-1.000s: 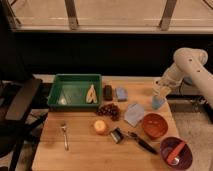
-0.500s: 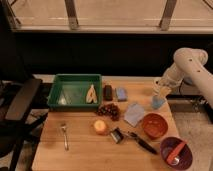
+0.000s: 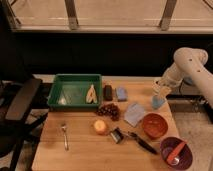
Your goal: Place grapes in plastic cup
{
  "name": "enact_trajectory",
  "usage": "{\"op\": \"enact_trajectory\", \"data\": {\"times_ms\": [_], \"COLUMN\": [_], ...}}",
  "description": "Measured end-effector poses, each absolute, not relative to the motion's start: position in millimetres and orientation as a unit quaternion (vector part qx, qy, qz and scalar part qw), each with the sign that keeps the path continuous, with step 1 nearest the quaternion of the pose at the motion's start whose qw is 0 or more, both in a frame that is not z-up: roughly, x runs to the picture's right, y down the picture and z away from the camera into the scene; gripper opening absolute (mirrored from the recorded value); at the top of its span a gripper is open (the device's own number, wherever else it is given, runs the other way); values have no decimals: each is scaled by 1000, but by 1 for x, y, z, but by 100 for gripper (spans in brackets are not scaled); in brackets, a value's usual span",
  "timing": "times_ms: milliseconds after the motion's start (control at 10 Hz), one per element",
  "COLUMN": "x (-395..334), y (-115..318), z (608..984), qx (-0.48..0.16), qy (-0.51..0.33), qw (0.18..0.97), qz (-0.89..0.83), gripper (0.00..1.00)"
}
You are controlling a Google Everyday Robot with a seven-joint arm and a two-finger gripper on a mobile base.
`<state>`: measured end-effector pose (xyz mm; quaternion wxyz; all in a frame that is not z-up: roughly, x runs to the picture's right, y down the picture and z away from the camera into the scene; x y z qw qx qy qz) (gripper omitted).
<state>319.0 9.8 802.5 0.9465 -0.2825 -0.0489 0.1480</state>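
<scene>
Camera view of a wooden table (image 3: 80, 157) with a single white arm reaching in from the right. The gripper (image 3: 162, 90) hangs at the table's far right corner, directly over the rim of the plastic cup (image 3: 158, 103), a light blue tumbler standing upright just beneath it; whether the gripper is released, clenched or grasping the cup cannot be told. The grapes (image 3: 108, 110), a dark red-purple cluster, lie on the tabletop well apart from the gripper, to its left in the view and nearer the camera, just in front of a dark brown block (image 3: 107, 92). Between the grapes and the gripper lie a small blue block (image 3: 121, 93) and a pale blue cloth (image 3: 134, 114). An orange bowl (image 3: 154, 125) sits nearer the camera than the gripper, almost straight below it in the view. A green tray (image 3: 75, 102) lies farthest from the gripper, beyond the grapes.
</scene>
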Motion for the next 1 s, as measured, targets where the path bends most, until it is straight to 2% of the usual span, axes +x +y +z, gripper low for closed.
{"op": "enact_trajectory", "data": {"times_ms": [600, 1000], "x": [218, 126], "y": [-10, 26], "z": [824, 827], "qx": [-321, -361], "qy": [-89, -122], "qw": [943, 919], "qz": [10, -95], "gripper": [62, 62]}}
